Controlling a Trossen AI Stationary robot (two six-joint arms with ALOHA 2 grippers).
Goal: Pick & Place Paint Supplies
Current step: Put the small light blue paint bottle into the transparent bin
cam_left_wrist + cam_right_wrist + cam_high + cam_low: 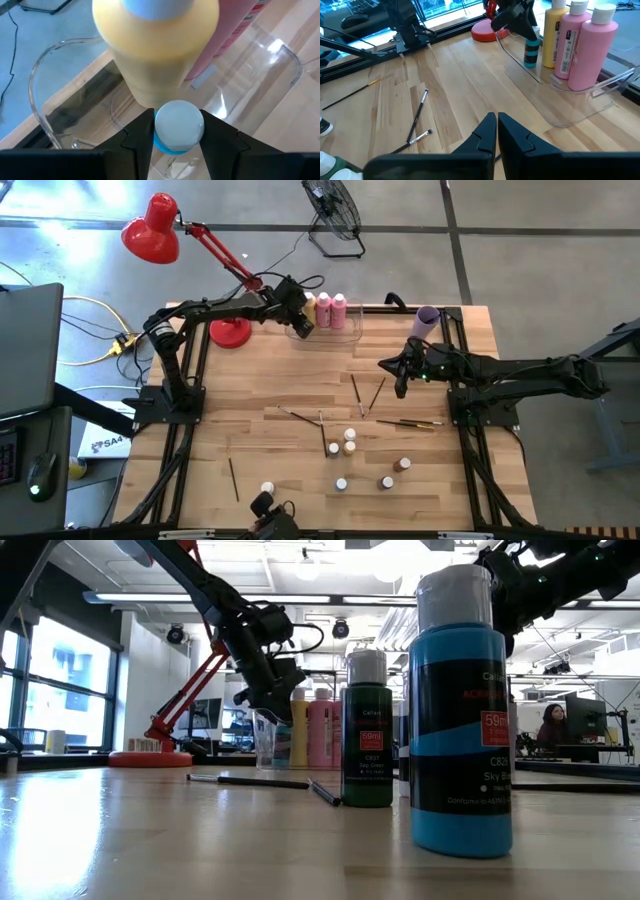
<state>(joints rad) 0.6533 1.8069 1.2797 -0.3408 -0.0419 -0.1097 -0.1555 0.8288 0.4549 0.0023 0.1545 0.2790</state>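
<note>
My left gripper (303, 323) reaches slanting down into the clear bin (580, 107) at the table's far edge and is shut on a small blue bottle (532, 52) with a white cap. That bottle stands right beside the yellow bottle (155, 45), with two pink bottles (592, 47) on the yellow one's other side, all upright in the bin. Several small white-capped bottles (349, 442) and thin brushes (355, 392) lie on the table's middle and near part. My right gripper (496, 125) hovers shut above the table's right side, holding nothing. My left gripper pinches the small blue bottle's white cap (179, 122) between its two fingers, one on each side. The fingers (517, 20) come from above, slanting down from the table's left. The bottle is upright inside the bin; whether its base rests on the bin's floor I cannot tell.
A red desk lamp (150, 230) stands at the far left with its base (229, 332) beside the bin. A lilac cup (427, 320) stands at the far right. A blue bottle (460, 710) and a green bottle (367, 730) stand close to the low camera.
</note>
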